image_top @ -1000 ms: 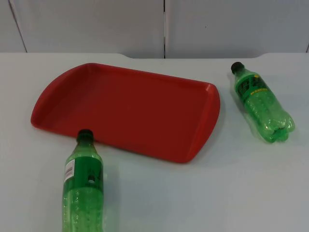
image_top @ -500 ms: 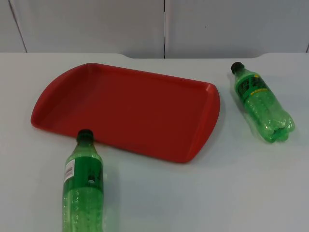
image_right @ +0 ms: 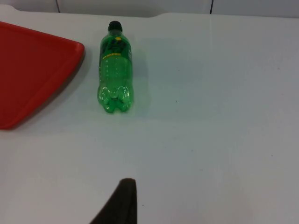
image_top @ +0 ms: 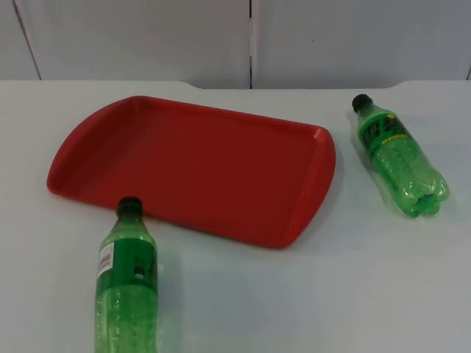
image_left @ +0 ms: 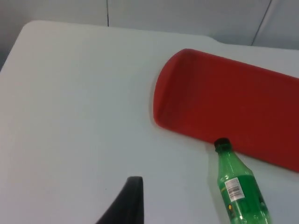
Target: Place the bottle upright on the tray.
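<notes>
Bottles, two green ones with black caps, lie on their sides on the white surface (image_top: 309, 294): one (image_top: 126, 279) near the front edge, its cap touching the front rim of the red tray (image_top: 316, 176), the other (image_top: 397, 156) just beside the tray's right end, toward the surface's right edge. Nothing stands on the tray. Each wrist view has one black fingertip, left gripper (image_left: 124, 203) and right gripper (image_right: 119, 203), above bare surface; I cannot tell how far either gripper's fingers are spread.

Two green bottles (image_top: 126, 279) (image_top: 399, 156) lie flat beside the empty red tray (image_top: 199, 165).
</notes>
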{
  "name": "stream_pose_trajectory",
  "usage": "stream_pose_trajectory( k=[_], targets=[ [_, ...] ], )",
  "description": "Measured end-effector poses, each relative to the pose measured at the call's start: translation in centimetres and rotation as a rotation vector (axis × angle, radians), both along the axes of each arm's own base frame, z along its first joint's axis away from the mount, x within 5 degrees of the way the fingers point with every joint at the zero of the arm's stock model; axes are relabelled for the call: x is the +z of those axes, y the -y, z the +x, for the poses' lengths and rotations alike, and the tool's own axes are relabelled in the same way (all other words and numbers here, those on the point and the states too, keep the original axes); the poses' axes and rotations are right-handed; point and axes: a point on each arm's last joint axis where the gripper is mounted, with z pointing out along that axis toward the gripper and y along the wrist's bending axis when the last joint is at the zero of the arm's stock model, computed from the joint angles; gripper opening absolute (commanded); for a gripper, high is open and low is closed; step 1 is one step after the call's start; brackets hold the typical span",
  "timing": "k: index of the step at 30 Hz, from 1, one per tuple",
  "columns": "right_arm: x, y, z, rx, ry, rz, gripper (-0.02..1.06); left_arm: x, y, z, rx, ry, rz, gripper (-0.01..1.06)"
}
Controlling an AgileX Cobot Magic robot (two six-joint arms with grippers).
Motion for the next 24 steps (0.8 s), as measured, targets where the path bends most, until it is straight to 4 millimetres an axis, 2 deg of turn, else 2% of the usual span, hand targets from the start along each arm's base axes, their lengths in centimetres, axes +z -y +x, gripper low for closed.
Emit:
stream_pose_trajectory(
  k=[6,11,17,24],
  targets=[
    [0.0,0.0,0.0,0.000,0.000,0.000,1.04,1.9,-0.1,2.1,-0.010,-0.058,-0.003,1.05],
    [0.0,0.0,0.0,0.000,0.000,0.000,1.04,2.4,-0.1,3.9,-0.017,-0.142,-0.010,1.05],
    [0.0,0.0,0.0,0.000,0.000,0.000,1.04,2.2,-0.3,6.4,-0.026,-0.230,-0.007,1.05],
    [0.0,0.0,0.0,0.000,0.000,0.000,1.04,0.7,-0.5,9.9,-0.027,-0.368,-0.018,1.05]
  ],
)
